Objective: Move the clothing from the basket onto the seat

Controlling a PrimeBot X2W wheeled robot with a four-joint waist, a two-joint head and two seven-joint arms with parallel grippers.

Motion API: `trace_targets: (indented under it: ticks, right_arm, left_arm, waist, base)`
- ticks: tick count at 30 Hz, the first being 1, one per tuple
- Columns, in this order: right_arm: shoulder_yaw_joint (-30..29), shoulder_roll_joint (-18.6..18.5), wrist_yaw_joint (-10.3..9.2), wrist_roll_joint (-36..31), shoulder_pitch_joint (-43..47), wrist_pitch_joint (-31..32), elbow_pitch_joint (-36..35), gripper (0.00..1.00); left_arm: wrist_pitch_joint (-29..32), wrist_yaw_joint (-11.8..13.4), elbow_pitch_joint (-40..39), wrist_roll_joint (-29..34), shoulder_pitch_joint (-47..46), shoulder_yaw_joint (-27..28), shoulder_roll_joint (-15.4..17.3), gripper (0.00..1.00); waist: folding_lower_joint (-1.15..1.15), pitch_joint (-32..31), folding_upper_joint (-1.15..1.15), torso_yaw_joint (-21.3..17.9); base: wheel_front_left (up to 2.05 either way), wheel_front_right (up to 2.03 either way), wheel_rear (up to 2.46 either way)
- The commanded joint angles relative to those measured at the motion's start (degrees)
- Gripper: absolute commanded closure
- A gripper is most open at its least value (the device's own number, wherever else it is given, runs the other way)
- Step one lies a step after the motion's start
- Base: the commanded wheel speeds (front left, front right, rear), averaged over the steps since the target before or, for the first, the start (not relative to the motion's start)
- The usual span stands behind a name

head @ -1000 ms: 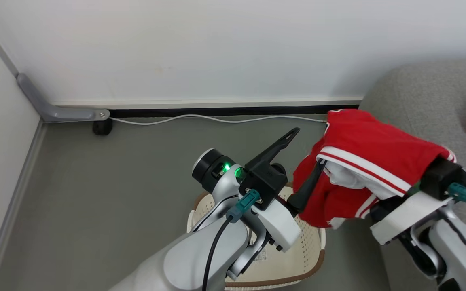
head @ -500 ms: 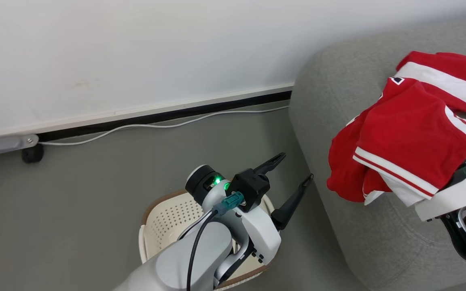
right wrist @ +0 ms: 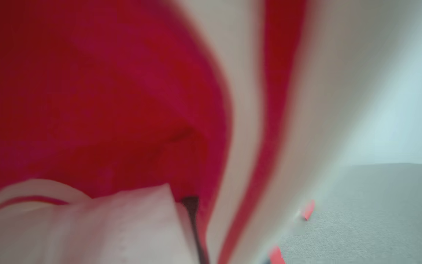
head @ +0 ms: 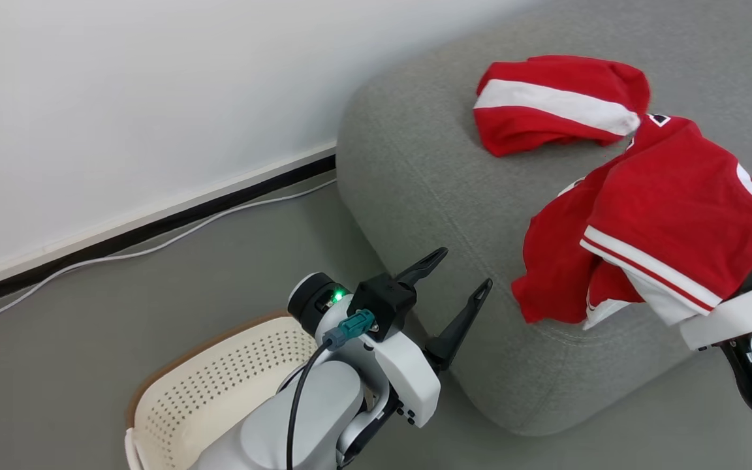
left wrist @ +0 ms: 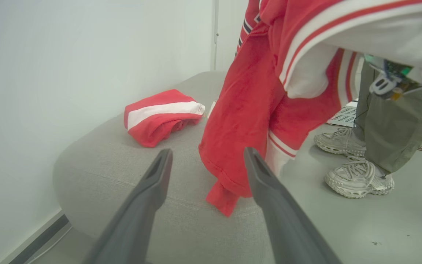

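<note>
While the right arm [head: 728,320] carries a jersey over the seat, wall [head: 121,98]: plain white, dark baseboard strip at the bottom, behind everything.
Floor [head: 89,339]: grey, smooth; the basket and seat stand on it.
Seat [head: 415,163]: light-grey upholstered, rounded corner toward the robot, back against the wall, takes the upper right of the head view.
Person [left wrist: 372,146]: olive trousers and pale sneakers, standing on the floor past the seat in the left wrist view.
Basket [head: 206,385]: cream perforated plastic with a brown rim, on the floor at lower left, near the seat but apart from it, partly hidden by the left arm.
Hanging jersey [head: 663,215]: red with white stripes, draped over the right arm's end, dangling above the seat's front edge. Cannot tell if the lowest hem touches the cushion.
Folded jersey [head: 546,104]: red with a broad white band, bunched and lying on the seat top near the wall, just beside the hanging one.
Left gripper [head: 463,267]: fingers [left wrist: 152,190] spread wide with nothing between them, pointing at the seat's side above the basket.
Right gripper [right wrist: 192,209]: buried in the hanging jersey's fabric, one dark finger sliver showing, pressed together on the cloth.
Cable [head: 154,245]: thin, white, lying along the baseboard.
</note>
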Motion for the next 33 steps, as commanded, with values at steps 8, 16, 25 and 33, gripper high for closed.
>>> trace_targets:
  ticks: [8,16,25,33]
  right_arm:
    - [-2.06,-1.49,0.16,1.23,1.23,-0.28,-2.73,1.00]
    - [-4.49,-6.12,0.16,1.92,-2.11,-0.28,-3.33,1.00]
    - [-7.61,-12.20,0.16,1.27,-11.69,-0.28,-1.40,1.00]
    - [-12.06,-17.82,0.16,2.11,-20.46,-0.28,3.11,1.00]
  left_arm:
    - [-0.58,-0.48,-1.38,1.51,-1.05,2.64,0.20,0.00]
    - [-0.59,0.90,-2.66,2.30,-4.16,0.03,0.20,0.00]
    - [-0.59,4.68,-5.07,3.21,-9.87,-5.27,0.20,0.00]
    - [-0.59,8.80,-6.85,2.26,-15.09,-10.95,0.20,0.00]
  waist:
    - [0.00,1.86,0.00,-6.56]
    - [0.00,7.07,0.00,-6.95]
    - [0.00,16.80,0.00,-3.80]
    - [0.00,25.24,0.00,0.76]
  base:
    - [0.00,0.00,0.00]
    - [0.00,0.00,0.00]
    - [0.00,0.00,0.00]
    - [0.00,0.00,0.00]
